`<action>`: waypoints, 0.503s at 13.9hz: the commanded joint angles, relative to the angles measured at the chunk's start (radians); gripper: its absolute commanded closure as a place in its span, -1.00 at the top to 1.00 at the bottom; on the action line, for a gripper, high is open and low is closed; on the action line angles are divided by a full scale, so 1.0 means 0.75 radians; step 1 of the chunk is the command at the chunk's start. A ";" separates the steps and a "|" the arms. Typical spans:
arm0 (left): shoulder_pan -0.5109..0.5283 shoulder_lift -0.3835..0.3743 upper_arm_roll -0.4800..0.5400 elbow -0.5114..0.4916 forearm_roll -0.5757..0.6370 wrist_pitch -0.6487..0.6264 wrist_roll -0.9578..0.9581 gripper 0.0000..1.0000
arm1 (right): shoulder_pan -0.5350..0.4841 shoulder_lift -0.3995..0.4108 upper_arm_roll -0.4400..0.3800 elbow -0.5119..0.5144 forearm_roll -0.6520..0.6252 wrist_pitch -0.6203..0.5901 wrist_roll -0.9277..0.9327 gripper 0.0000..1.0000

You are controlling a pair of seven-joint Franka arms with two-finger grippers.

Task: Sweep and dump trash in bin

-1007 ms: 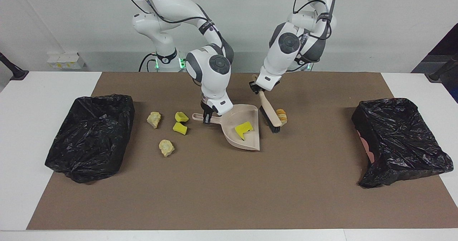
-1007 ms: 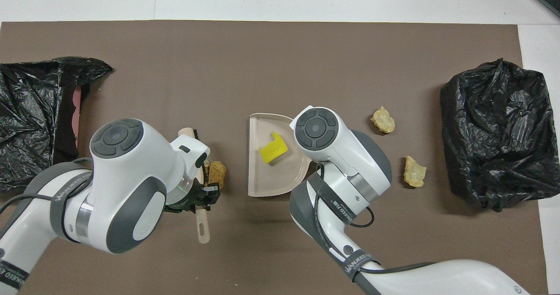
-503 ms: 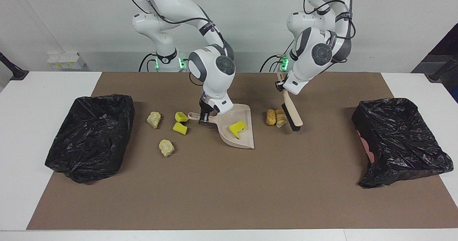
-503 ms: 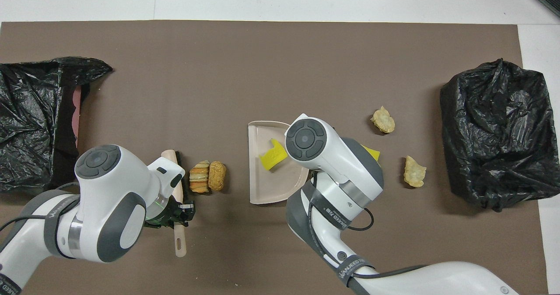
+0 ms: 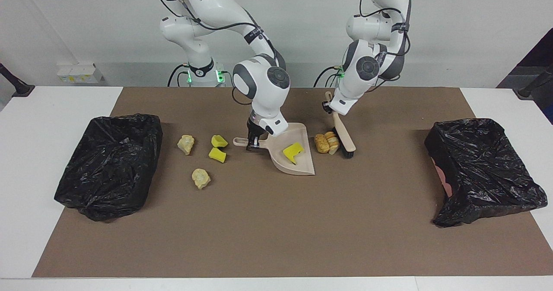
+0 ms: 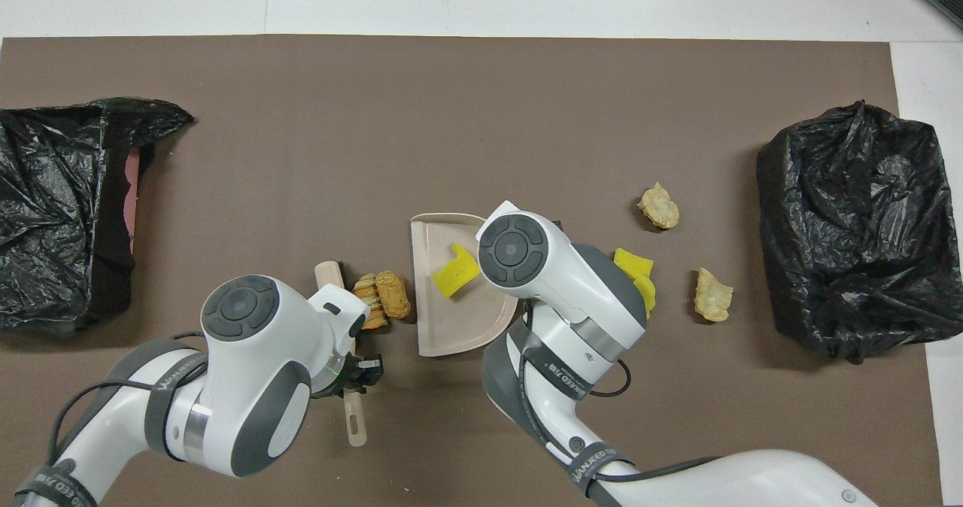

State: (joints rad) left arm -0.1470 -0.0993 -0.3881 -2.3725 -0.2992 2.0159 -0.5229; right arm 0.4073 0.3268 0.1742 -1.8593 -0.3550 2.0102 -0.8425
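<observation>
In the facing view, the right gripper point(image 5: 252, 143) is clamped on the handle of the dustpan point(image 5: 293, 153), which rests on the brown mat point(image 5: 276, 222) with its open mouth turned toward the left arm's end of the table, a sensible pose for receiving whatever is pushed that way. One yellow sponge chunk point(image 5: 293, 150) already lies in the pan. The left gripper point(image 5: 328, 105) is closed on the handle of the brush point(image 5: 343, 137), which slants down so its black bristles meet the mat just beside two brown bread pieces point(image 5: 326, 143); those sit between the bristles and the pan's mouth, so a push toward the pan looks like the step in hand. Two more yellow chunks point(image 5: 218, 147) and two cream lumps point(image 5: 193, 161) lie loose near the pan's handle, toward the bin bag point(image 5: 110, 163) at the right arm's end; a second bin bag point(image 5: 484, 170) sits at the left arm's end. In the overhead view, the left gripper point(image 6: 359, 371) shows shut around the brush handle point(image 6: 353, 417), and the bread pieces point(image 6: 385, 302) lie almost at the pan's straight edge point(image 6: 416, 281). The right arm covers its own gripper and the pan's handle here. The cream lumps point(image 6: 685, 251) lie well apart from the pan, nothing yet dumped as far as can be seen.
</observation>
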 commanded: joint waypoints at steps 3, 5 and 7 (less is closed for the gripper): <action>-0.153 0.057 -0.043 0.075 -0.047 0.146 -0.084 -1.00 | 0.011 0.035 0.007 -0.002 -0.005 0.079 0.033 -1.00; -0.182 0.079 -0.043 0.128 -0.078 0.143 -0.084 -1.00 | 0.011 0.035 0.005 -0.002 -0.005 0.083 0.033 -1.00; -0.166 0.138 -0.041 0.248 -0.078 0.041 -0.100 -1.00 | 0.009 0.035 0.005 -0.002 -0.009 0.073 0.031 -1.00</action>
State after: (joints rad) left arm -0.2735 -0.0545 -0.4301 -2.2814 -0.3431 2.1065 -0.5939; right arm 0.4121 0.3281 0.1734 -1.8592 -0.3550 2.0214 -0.8424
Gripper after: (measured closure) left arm 0.731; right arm 0.678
